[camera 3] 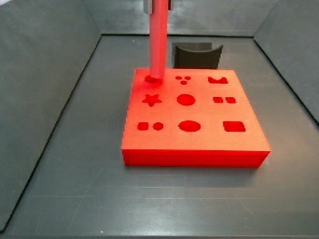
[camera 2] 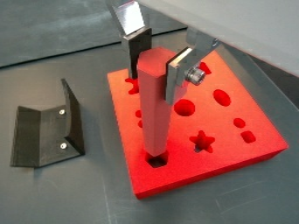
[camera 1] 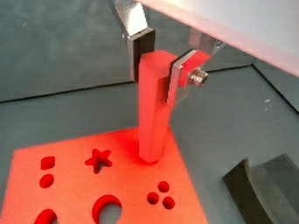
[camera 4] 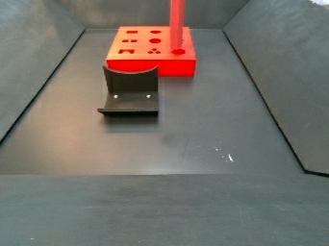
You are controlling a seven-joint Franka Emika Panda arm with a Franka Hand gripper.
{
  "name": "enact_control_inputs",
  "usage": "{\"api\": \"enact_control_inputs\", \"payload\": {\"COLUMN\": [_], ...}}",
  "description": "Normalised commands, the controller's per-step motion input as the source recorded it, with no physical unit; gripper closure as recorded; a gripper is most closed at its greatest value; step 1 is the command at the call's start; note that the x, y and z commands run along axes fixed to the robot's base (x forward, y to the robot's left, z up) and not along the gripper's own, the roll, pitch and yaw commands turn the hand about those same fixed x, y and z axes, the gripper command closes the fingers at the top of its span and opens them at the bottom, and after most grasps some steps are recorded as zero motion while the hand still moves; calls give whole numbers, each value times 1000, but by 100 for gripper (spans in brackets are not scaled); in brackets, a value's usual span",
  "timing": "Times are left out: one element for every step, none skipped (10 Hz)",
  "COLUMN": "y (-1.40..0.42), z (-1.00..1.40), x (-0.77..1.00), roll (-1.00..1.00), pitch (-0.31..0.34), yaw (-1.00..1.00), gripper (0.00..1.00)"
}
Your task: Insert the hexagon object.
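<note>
The hexagon object, a long bright red rod, is upright with its foot just above a hole at a corner of the flat red block. The gripper is above the block, its two fingers on either side of the rod's top end, shut on it. Both wrist views show this; the rod's base is just clear of the block. In both side views the rod rises out of frame and the gripper is out of view, but for its finger ends in the first.
The block carries several other shaped holes, among them a star and a circle. The dark fixture stands on the grey floor beside the block, also in both side views. Grey walls enclose the floor.
</note>
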Motion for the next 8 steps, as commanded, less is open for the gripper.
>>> {"api": "enact_control_inputs", "payload": {"y": [0, 0, 0, 0, 0, 0, 0, -3], "z": [0, 0, 0, -211, -206, -206, -134, -174], "x": [0, 0, 17, -100, -111, -83, -117, 0], "roll": [0, 13, 0, -3, -63, -27, -39, -10], "pitch": [-19, 0, 0, -71, -137, -116, -97, -100], "yaw": [-80, -66, 0, 0, -20, -49, -49, -6], "gripper": [100, 100, 100, 100, 100, 100, 100, 100]}}
